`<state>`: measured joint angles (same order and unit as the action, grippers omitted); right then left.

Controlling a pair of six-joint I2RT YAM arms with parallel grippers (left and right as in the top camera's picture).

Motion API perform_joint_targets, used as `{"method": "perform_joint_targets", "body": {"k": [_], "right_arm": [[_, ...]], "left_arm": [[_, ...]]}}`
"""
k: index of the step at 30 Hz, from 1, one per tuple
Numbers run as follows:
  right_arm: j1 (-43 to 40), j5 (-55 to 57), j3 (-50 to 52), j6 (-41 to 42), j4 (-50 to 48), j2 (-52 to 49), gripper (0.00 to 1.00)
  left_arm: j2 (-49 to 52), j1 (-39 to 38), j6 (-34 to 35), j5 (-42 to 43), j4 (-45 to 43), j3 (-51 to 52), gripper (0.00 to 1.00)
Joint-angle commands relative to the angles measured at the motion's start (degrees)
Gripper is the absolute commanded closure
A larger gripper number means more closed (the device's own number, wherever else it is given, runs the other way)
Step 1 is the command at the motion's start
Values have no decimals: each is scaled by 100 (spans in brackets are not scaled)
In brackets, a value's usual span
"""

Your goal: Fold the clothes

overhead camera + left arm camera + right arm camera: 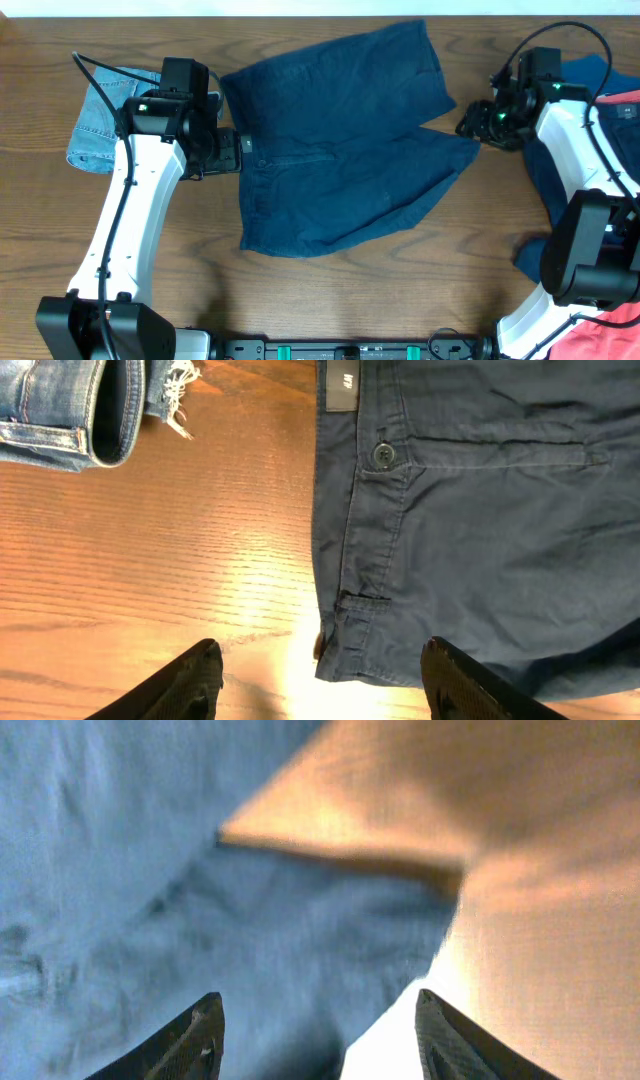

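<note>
Overhead: navy shorts (340, 140) lie spread flat mid-table (350, 300), waistband left, legs right. The left gripper (235, 152) sits at the waistband edge and the right gripper (468, 125) at a leg hem, with denim shorts (98, 125) far left and a blue garment (590, 72) and coral-red garment (612, 338) at the right edge.
Left wrist: fingers (200, 680) apart, the waistband corner lying on the wood between them, unclamped; button (383, 454) visible.
Right wrist: blurred, fingers (200, 1040) apart with navy cloth between them; contact cannot be told.
</note>
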<state>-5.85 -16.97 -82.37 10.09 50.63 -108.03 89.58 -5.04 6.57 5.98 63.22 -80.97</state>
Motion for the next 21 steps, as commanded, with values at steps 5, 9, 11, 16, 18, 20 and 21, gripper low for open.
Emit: {"method": "perform_joint_targets", "body": {"k": [5, 9, 11, 16, 18, 20, 21], "right_arm": [[-11, -208, 166, -216, 1532, 76, 40], [-11, -92, 765, -195, 1486, 76, 40], [-11, -133, 1064, -199, 1150, 76, 41], [-9, -409, 1497, -116, 286, 76, 44], [-7, -546, 1631, -118, -94, 76, 44], [31, -675, 1788, -118, -511, 76, 45], [63, -772, 1875, -120, -723, 76, 47]], "left_arm": [[46, 17, -81, 70, -50, 461, 35], [50, 17, -98, 308, -317, 938, 35], [55, 17, -98, 450, -575, 1235, 36], [61, 17, -98, 1060, -1344, 1915, 40], [66, 17, -98, 1102, -1624, 2181, 41], [66, 17, -96, 1169, -1862, 2391, 43], [66, 17, -98, 1217, -1987, 2494, 43]]}}
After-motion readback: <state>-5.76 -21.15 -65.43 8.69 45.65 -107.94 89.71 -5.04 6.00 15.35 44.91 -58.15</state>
